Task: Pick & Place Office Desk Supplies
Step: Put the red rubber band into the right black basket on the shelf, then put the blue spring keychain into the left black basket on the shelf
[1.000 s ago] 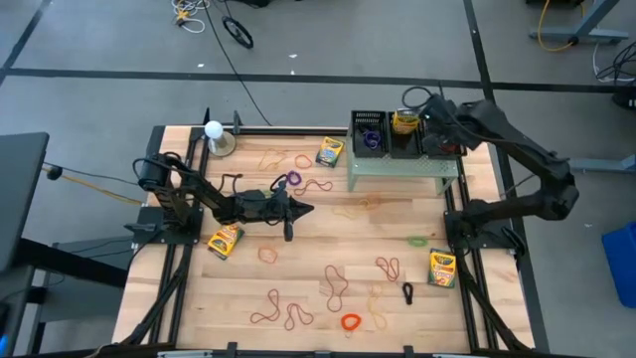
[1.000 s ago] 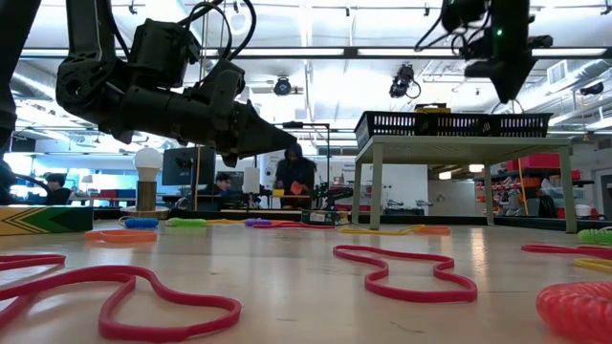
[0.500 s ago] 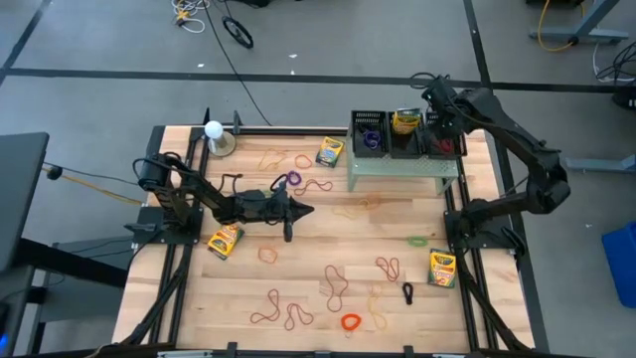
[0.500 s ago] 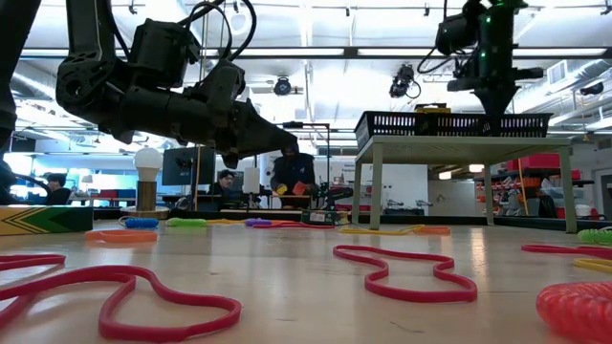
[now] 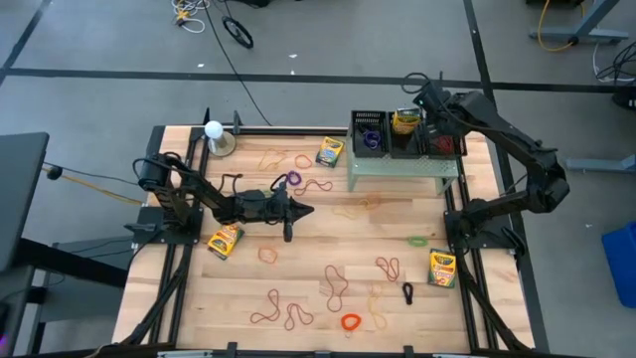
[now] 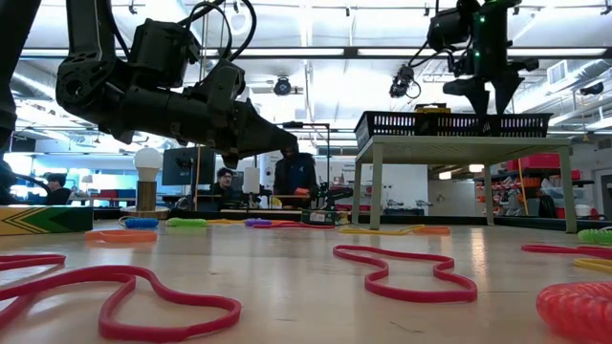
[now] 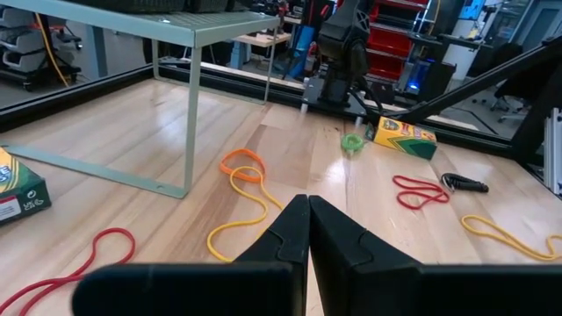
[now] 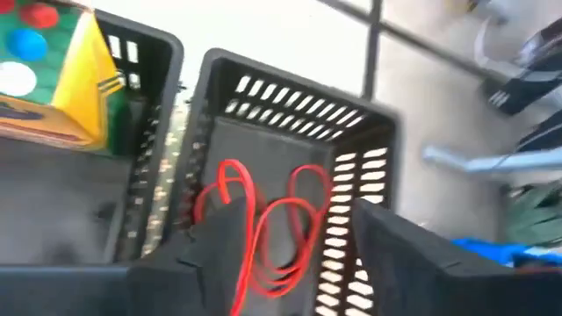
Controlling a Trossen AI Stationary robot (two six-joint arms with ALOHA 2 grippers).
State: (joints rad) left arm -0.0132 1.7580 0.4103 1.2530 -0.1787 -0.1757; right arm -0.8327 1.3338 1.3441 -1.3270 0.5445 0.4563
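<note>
Here my right gripper [image 6: 486, 103] hangs released, its two dark fingers spread apart, directly above the rightmost black mesh bin [image 8: 290, 184] on the pale green stand [image 5: 402, 167] at the far right of the table. Between the fingers, lying in that bin, is a red rubber band [image 8: 263, 230], a thin loop folded over itself against the perforated plastic floor. I judge it nearly weightless, limp and slightly grippy, so it would be best pinched across a single strand or where two strands cross. The next bin over holds a yellow-and-green crayon box [image 8: 54, 83], a stiff, light cardboard carton with flat faces that I would take across its narrow sides. My left gripper [image 5: 295, 210] waits clenched and empty above the middle of the wooden table [image 5: 308, 283], its fingers pressed together into a point. Scattered over the pale planks lie more loose bands [image 5: 282, 310] in red, tan and orange, a coiled orange ring [image 5: 350, 321], a small black ring [image 5: 407, 292] and further crayon boxes [image 5: 442, 268]. The bands lie flat against smooth wood, so I expect them to slide or stretch unless my fingertips get under an edge.
</note>
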